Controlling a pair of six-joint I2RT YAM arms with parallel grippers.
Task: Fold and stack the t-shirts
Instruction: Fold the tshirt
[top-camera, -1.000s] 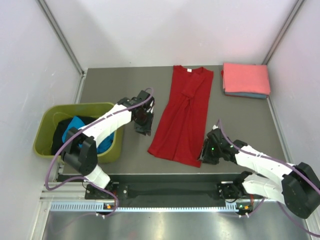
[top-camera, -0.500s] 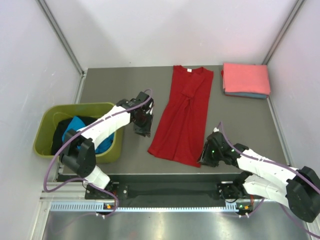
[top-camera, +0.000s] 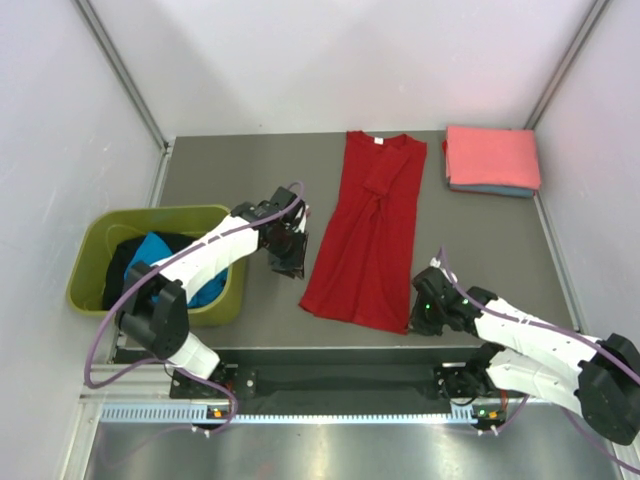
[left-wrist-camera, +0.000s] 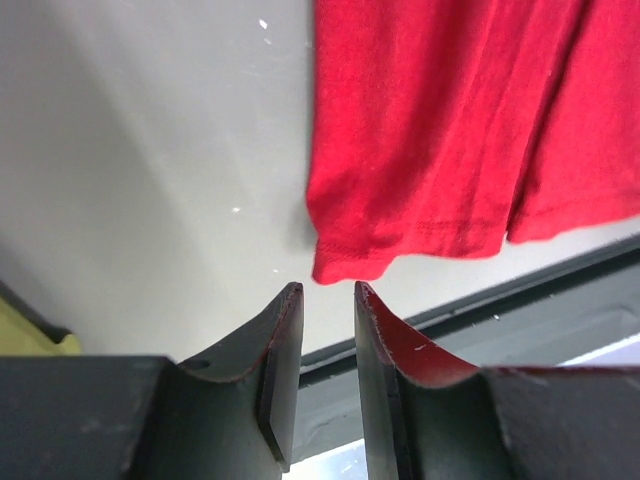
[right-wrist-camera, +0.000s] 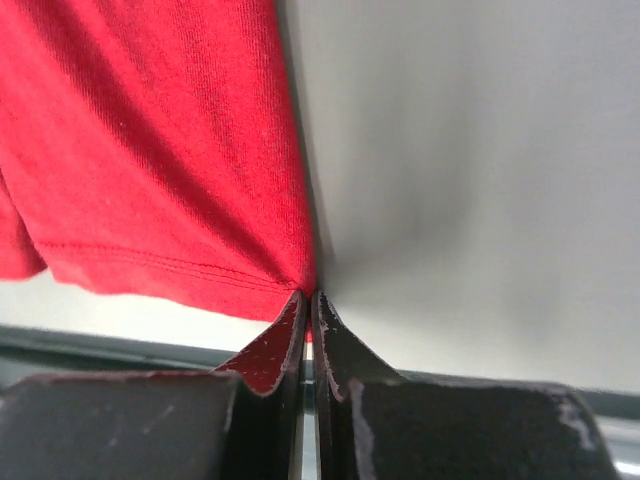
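Note:
A bright red t-shirt (top-camera: 365, 235), folded lengthwise, lies flat in the middle of the table with its collar at the far end. My right gripper (top-camera: 416, 318) is at the near right corner of its hem. In the right wrist view the right gripper (right-wrist-camera: 308, 297) is shut on that corner of the red cloth (right-wrist-camera: 150, 150). My left gripper (top-camera: 292, 268) hovers just left of the shirt, near its near left corner. In the left wrist view the left gripper (left-wrist-camera: 325, 290) is open, empty, and a little short of the hem corner (left-wrist-camera: 345, 265).
A folded salmon-pink shirt (top-camera: 492, 155) sits on a blue one (top-camera: 490, 190) at the far right corner. An olive-green tub (top-camera: 95, 232) stands off the table's left edge with turquoise (top-camera: 158, 250) and black (top-camera: 120, 268) shirts inside. The table's near edge runs just below the hem.
My right gripper has closed onto the hem's near right corner and shifted slightly toward the table's near edge. My left gripper has edged down toward the near left corner, still open.

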